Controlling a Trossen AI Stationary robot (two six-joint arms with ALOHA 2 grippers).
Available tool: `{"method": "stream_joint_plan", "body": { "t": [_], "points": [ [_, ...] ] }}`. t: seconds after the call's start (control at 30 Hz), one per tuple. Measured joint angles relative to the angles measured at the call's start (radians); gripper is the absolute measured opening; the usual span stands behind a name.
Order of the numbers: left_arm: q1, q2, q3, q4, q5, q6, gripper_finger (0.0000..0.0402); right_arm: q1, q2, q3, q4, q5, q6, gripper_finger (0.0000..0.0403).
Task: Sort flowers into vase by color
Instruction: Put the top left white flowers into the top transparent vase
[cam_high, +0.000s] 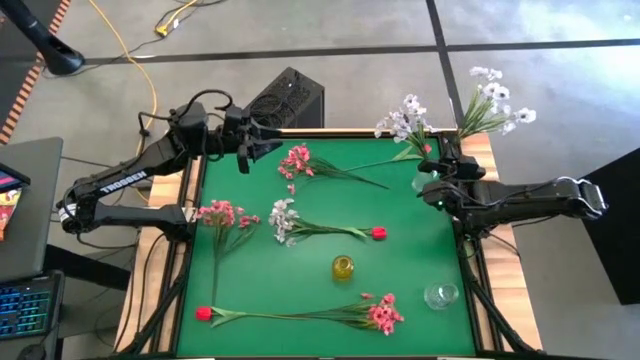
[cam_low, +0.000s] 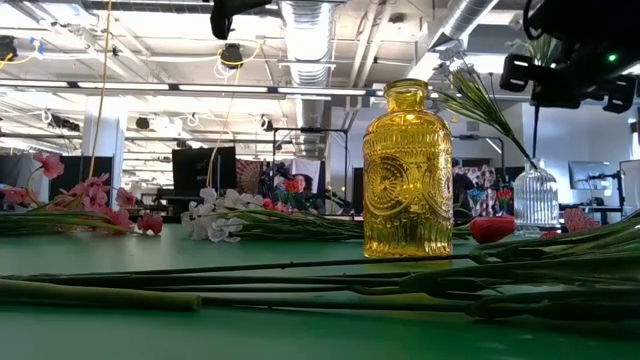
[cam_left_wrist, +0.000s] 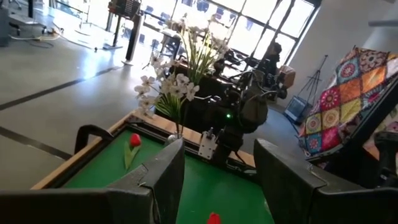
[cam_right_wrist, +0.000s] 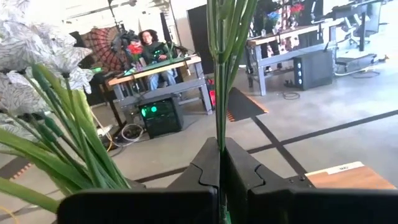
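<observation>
2 white sprays (cam_high: 495, 105) stand upright at the mat's far right corner, 1 stem pinched in the right gripper (cam_right_wrist: 221, 163). Flat on the green mat lie 3 pink sprays (cam_high: 297, 162), 1 white spray (cam_high: 284, 221) with a red bud (cam_high: 379, 233) at its stem's far end, and 1 red bud (cam_high: 204, 313) at the near left.

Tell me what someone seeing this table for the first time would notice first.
Probably the white spray held up at the table's far right corner, its stem pinched in the right gripper's shut fingers. Next, the yellow glass vase standing mid-table among pink flowers and red buds lying flat on the green mat.
</observation>
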Motion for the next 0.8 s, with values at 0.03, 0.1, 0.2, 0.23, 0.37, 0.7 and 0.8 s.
{"method": "stream_joint_plan", "body": {
  "t": [0.03,0.1,0.2,0.23,0.37,0.7,0.8],
  "points": [
    [0.000,0.000,0.000,0.000,0.000,0.000,0.0180,-0.002,0.011,0.000,0.000,0.000,0.005,0.0029],
    [0.000,0.000,0.000,-0.001,0.000,0.004,0.0180,-0.008,0.033,0.000,0.000,-0.001,0.005,0.0029],
    [0.000,0.000,0.000,-0.006,0.000,0.014,0.0180,-0.013,0.064,0.000,0.000,-0.001,0.008,0.0029],
    [0.000,0.000,0.000,-0.008,0.000,0.016,0.0180,-0.012,0.074,0.000,0.001,-0.001,0.008,0.0029],
    [0.000,0.000,0.000,-0.015,0.000,0.017,0.0180,-0.012,0.117,0.000,-0.006,-0.001,0.068,0.0029],
    [0.000,0.000,0.000,-0.054,0.000,0.054,0.0180,-0.012,0.260,0.000,-0.006,-0.002,0.167,0.0031],
    [0.000,0.000,0.000,-0.060,-0.001,0.055,0.0180,-0.012,0.299,0.000,-0.006,-0.002,0.187,0.0033]
  ]
}}
